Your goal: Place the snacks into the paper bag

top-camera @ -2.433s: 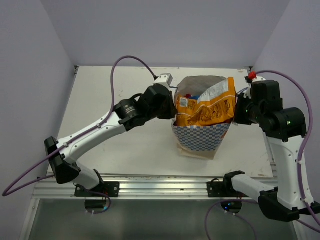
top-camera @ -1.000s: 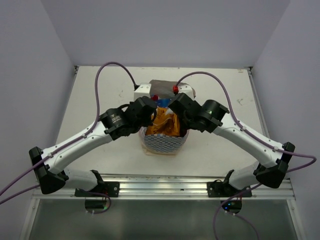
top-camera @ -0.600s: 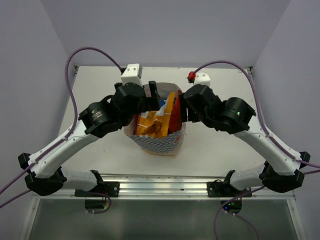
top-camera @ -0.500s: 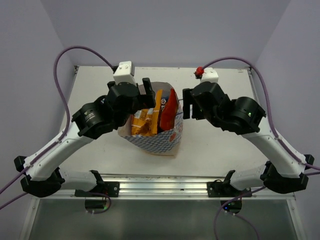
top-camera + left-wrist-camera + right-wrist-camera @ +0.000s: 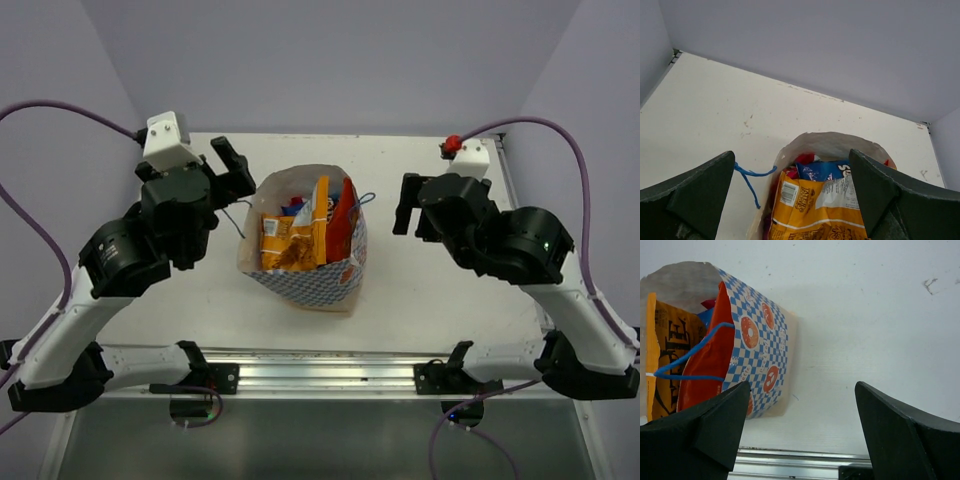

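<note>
1. Top view: I see the bag (image 5: 305, 285) standing on the table (image 5: 450, 290), between my two arms.
2. Snacks (image 5: 290, 240) stand on edge inside it, with orange and blue packets and a red packet (image 5: 343, 225) poking up at the mouth.
3. Left gripper (image 5: 232, 168) hovers left of the bag, jaws spread wide, nothing between them.
4. Right gripper (image 5: 408, 205) hangs to the bag's right, jaws also wide apart and empty.
5. On the right wrist view, a blue handle (image 5: 687, 362) loops across the red packet.

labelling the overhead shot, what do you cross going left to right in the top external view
left gripper → blue string handle → paper bag, with the orange packet then the red packet inside it → right gripper
</note>
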{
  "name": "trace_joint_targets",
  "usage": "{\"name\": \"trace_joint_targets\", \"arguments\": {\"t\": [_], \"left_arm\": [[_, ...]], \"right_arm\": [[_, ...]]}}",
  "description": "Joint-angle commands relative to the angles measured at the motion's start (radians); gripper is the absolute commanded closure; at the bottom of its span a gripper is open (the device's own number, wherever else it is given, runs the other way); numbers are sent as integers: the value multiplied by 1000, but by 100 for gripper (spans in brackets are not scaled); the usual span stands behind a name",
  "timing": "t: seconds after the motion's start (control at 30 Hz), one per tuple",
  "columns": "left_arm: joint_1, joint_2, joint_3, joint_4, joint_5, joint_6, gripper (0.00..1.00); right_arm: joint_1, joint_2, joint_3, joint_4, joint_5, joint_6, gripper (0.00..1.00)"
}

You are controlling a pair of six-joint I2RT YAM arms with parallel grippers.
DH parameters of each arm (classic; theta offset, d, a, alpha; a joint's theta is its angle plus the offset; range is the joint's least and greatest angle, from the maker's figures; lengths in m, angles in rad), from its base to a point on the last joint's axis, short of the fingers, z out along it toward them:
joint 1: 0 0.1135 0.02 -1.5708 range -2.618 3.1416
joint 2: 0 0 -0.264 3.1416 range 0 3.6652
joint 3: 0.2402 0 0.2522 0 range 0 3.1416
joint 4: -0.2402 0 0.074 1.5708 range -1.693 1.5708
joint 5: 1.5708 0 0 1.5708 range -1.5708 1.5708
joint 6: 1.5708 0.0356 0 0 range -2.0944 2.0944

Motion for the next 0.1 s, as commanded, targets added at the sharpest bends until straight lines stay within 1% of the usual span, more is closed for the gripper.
{"name": "trace_joint_targets", "arguments": {"t": [0.0, 0.07], "left_arm": [[11, -9, 9, -25, -71, 19, 0], [14, -12, 3, -24, -73, 18, 0]], "right_arm": [[4, -13, -2, -182, 72, 77, 11], [4, -19, -9, -197, 83, 90, 12]]}}
